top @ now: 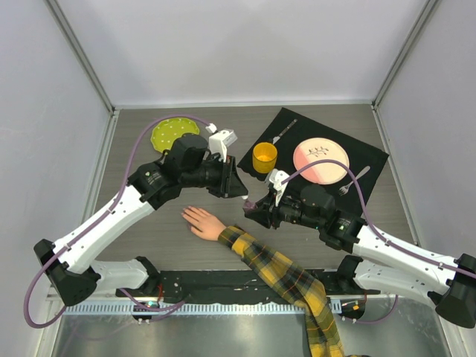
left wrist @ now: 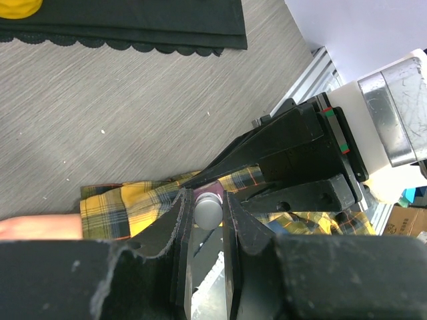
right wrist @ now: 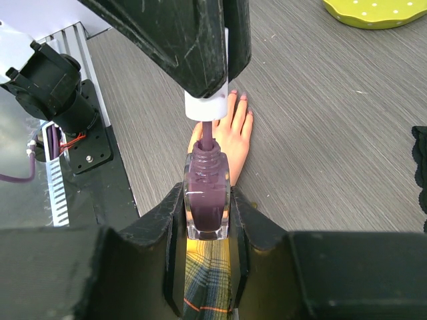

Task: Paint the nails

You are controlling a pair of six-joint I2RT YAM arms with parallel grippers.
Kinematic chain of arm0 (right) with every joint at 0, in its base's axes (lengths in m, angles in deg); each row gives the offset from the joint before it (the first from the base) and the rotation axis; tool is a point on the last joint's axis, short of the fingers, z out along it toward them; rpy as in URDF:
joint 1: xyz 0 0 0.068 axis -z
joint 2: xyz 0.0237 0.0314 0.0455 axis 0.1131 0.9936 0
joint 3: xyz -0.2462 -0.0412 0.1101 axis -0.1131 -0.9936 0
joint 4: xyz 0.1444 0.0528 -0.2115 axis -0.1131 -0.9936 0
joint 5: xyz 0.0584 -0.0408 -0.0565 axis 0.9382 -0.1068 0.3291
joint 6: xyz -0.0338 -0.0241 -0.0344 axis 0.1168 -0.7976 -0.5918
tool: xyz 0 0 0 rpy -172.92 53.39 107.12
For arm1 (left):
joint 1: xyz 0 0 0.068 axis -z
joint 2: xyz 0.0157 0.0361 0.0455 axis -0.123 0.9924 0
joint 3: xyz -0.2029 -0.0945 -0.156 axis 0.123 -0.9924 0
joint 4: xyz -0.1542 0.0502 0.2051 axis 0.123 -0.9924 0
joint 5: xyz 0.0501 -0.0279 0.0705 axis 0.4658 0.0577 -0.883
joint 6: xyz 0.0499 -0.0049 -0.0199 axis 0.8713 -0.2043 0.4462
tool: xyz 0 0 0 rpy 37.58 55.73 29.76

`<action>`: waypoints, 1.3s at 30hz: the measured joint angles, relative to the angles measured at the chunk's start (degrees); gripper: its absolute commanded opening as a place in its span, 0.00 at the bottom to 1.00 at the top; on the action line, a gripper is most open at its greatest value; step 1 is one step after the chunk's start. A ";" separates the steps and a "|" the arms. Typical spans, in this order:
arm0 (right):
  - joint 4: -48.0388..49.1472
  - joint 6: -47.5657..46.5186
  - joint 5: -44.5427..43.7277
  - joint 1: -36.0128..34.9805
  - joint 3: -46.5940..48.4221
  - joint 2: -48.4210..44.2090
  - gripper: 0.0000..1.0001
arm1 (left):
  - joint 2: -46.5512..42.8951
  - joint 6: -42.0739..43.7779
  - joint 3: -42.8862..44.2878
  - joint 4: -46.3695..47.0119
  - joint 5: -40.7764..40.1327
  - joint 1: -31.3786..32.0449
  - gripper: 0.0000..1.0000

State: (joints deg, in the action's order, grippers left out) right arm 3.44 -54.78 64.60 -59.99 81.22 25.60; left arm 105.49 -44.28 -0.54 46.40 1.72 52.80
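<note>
A pale pink mannequin hand (top: 201, 221) with a yellow-and-black plaid sleeve (top: 286, 279) lies palm down on the table. Its tiny nails (right wrist: 238, 97) show at the fingertips in the right wrist view. My right gripper (right wrist: 208, 207) is shut on a purple nail polish bottle (right wrist: 206, 193), held above the sleeve. My left gripper (left wrist: 208, 210) is shut on the bottle's white brush cap (left wrist: 207, 210), which sits just off the bottle's neck, the brush stem (right wrist: 207, 132) still in the bottle. Both grippers meet at the middle of the table (top: 249, 201).
A black mat (top: 372, 152) at the back right holds a yellow cup (top: 264, 157), a pink plate (top: 320, 161) and cutlery. A green dotted plate (top: 171, 132) sits at the back left, behind the left arm.
</note>
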 measured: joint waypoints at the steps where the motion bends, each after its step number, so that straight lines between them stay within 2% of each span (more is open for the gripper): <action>1: 0.00 0.00 0.00 0.00 0.00 0.00 0.01 | 0.00 0.00 0.00 0.00 0.00 0.07 0.00; 31: 0.04 0.02 -0.20 0.00 -0.09 -1.36 0.01 | 1.88 0.28 -0.02 -0.50 0.39 1.86 0.00; 39: 0.33 0.79 -1.90 -0.02 -1.88 -4.68 0.01 | 2.32 1.55 0.26 0.72 -1.77 4.92 0.00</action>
State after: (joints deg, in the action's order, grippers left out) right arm 3.77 -54.00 62.70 -60.01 79.34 20.93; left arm 107.80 -42.73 -0.28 47.12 -0.05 57.72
